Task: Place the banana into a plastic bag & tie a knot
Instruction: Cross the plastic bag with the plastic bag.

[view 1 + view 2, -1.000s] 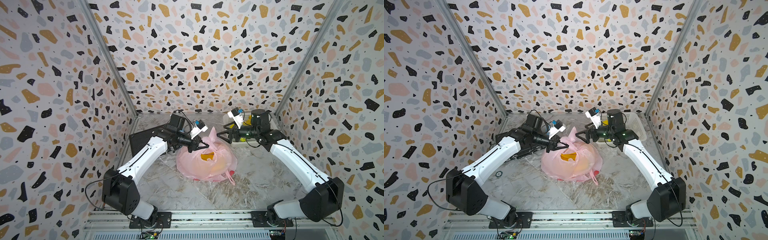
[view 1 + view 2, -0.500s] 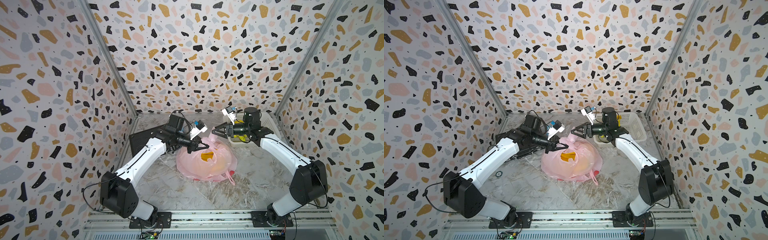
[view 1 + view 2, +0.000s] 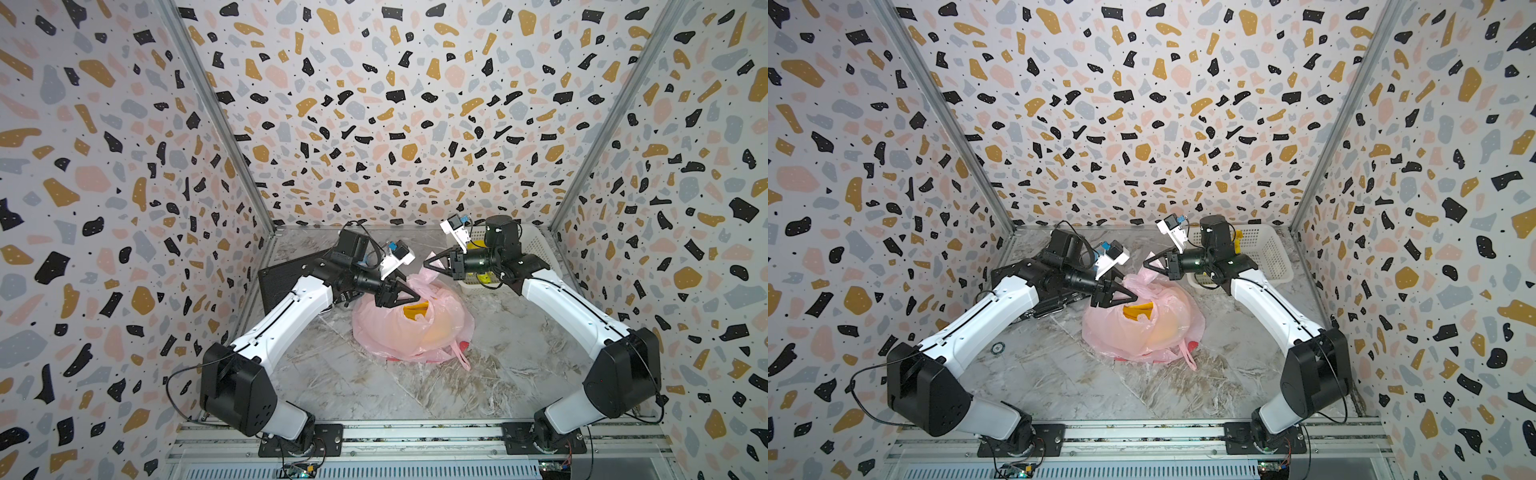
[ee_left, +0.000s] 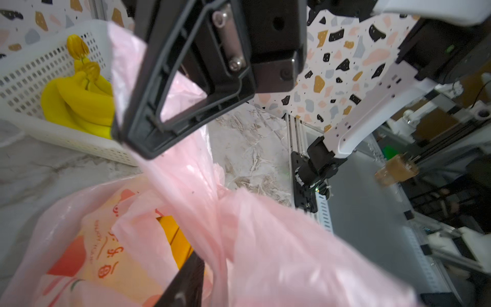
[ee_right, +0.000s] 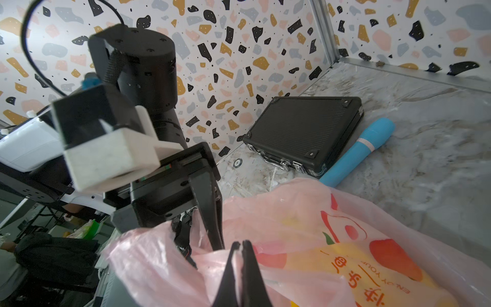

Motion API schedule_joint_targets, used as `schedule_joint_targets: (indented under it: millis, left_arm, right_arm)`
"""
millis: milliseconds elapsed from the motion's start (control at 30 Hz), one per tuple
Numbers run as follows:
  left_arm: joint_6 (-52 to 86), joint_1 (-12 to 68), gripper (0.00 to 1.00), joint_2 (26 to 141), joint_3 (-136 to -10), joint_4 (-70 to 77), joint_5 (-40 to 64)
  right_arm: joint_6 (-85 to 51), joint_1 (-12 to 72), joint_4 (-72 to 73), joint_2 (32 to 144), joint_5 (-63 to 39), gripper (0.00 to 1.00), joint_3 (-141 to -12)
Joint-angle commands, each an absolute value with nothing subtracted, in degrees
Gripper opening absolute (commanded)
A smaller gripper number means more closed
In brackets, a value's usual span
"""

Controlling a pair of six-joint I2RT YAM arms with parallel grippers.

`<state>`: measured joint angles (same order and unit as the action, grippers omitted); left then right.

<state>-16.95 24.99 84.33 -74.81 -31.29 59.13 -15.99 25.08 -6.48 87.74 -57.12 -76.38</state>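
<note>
The pink plastic bag (image 3: 399, 332) (image 3: 1142, 332) lies mid-table with the yellow banana (image 3: 415, 311) (image 3: 1137, 311) (image 4: 172, 234) showing through its mouth. My right gripper (image 3: 424, 264) (image 3: 1145, 263) (image 5: 241, 243) is shut on a twisted strip of the bag's top, with film pinched between its tips. My left gripper (image 3: 417, 298) (image 3: 1136, 299) sits at the bag's mouth on the left side. It is open: in the left wrist view one finger (image 4: 186, 281) stands off to the side and bag film drapes across the gap.
A white basket (image 3: 1266, 249) (image 4: 66, 138) with more bananas (image 4: 79, 101) stands at the back right. A black case (image 3: 286, 278) (image 5: 303, 133) and a blue cylinder (image 5: 358, 151) lie at the back left. A red item (image 3: 463, 345) peeks from under the bag.
My right gripper has swung left to the bag's top and shut on the film. My left gripper, shut a second ago, has opened its jaws at the bag's mouth.
</note>
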Motion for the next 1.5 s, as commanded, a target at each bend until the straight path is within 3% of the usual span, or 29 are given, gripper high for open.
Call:
schedule_joint_targets:
  millis: [0, 167, 633, 867, 1333, 1467]
  left_arm:
    - [-16.27, 25.14, 0.57, 83.81, -74.45, -29.31, 59.72]
    - [-14.52, 25.4, 0.68, 83.99, -74.66, -27.7, 60.09]
    - [-9.67, 25.58, 0.68, 85.25, -74.82, -23.14, 57.94]
    - [-7.98, 26.41, 0.76, 85.64, -74.06, -21.11, 57.99]
    - [10.56, 28.73, 0.84, 80.22, -64.3, -3.88, 39.68]
    - [14.2, 28.96, 0.99, 77.12, -61.85, -1.33, 37.33]
  right_arm:
    - [-14.57, 24.97, -7.4, 85.35, -54.67, 0.0, -75.9]
    - [-15.19, 25.03, -6.25, 85.34, -53.79, 0.0, -75.15]
    - [-15.68, 24.98, -4.83, 84.33, -53.92, 0.0, -73.26]
    - [-16.1, 24.97, -4.14, 84.33, -54.18, 0.0, -73.13]
    - [-16.78, 25.0, -2.78, 83.33, -51.82, 0.0, -71.5]
    - [-16.4, 25.27, -2.81, 82.63, -49.47, 0.0, -70.76]
